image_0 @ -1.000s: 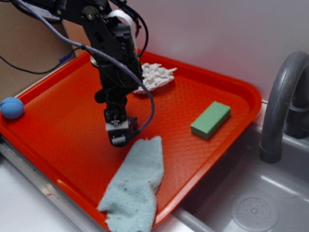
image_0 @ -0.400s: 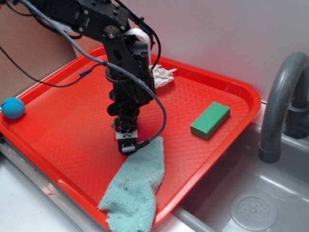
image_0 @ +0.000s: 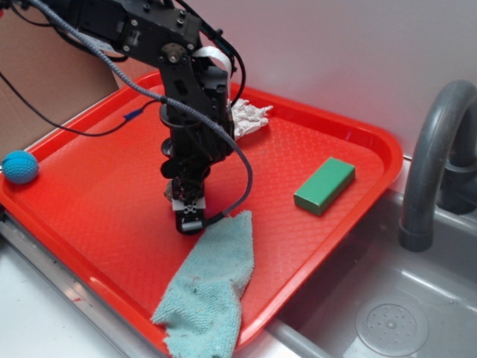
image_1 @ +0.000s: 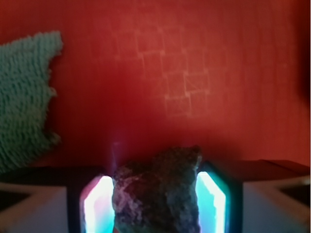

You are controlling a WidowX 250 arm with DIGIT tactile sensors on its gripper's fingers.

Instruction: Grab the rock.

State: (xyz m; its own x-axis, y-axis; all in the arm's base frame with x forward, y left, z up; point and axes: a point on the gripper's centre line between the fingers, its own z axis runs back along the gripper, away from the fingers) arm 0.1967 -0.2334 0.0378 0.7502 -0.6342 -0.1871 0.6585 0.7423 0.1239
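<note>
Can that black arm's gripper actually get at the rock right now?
Yes, it seems so: in the wrist view the rock already sits between the fingers of the gripper, touching both pads, low over the red tray.

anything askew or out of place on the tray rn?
Mostly fine. The crumpled light-blue terry cloth hangs over the near rim of the red plastic tray. The small blue ball sits on the tray's left rim rather than inside it. The claw has the rough brown-grey rock between its pads, nothing spilled.

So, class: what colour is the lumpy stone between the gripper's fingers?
Mottled brown-grey rough stone; clearest in the wrist view.
</note>
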